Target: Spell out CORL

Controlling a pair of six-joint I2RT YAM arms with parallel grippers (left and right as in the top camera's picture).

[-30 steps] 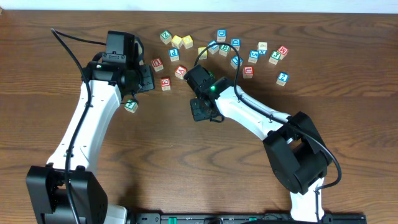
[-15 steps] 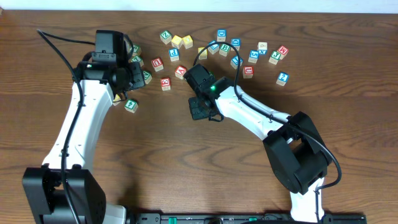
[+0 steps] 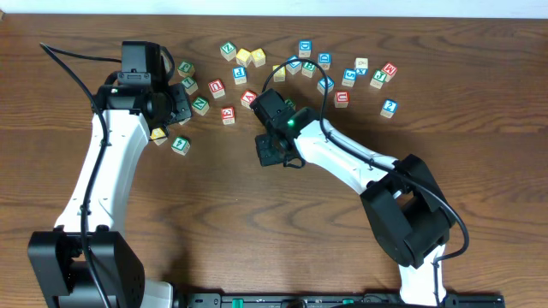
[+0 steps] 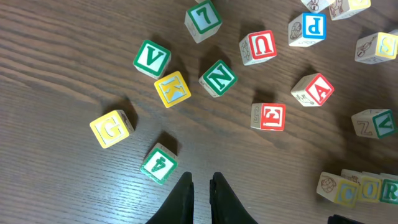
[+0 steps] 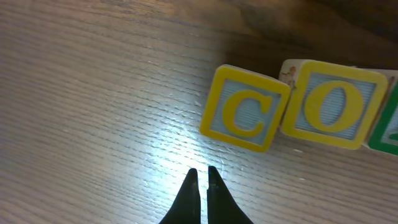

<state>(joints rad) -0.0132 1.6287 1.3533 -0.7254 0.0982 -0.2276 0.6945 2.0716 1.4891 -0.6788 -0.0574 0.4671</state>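
Note:
In the right wrist view a yellow C block [image 5: 245,116] and a yellow O block [image 5: 333,104] lie side by side, with a green block [image 5: 388,134] at the frame's right edge. My right gripper [image 5: 200,172] is shut and empty just in front of the C. The left wrist view shows this row [image 4: 356,190] reading C, O, R at the bottom right. A green L block [image 4: 203,18] lies at the top. My left gripper [image 4: 200,180] is shut and empty beside a green 4 block [image 4: 159,163]. In the overhead view the right gripper [image 3: 272,152] covers the row.
Around the left gripper [image 3: 181,109] lie blocks V [image 4: 151,58], K [image 4: 171,89], N [image 4: 218,78], G [image 4: 112,128], U [image 4: 258,46], E [image 4: 268,116] and A [image 4: 312,89]. Several more blocks [image 3: 342,77] are scattered along the far side of the table.
My left arm has swung left and back, uncovering blocks that it hid. The green 4 block stays on the table. My right gripper has shifted slightly left.

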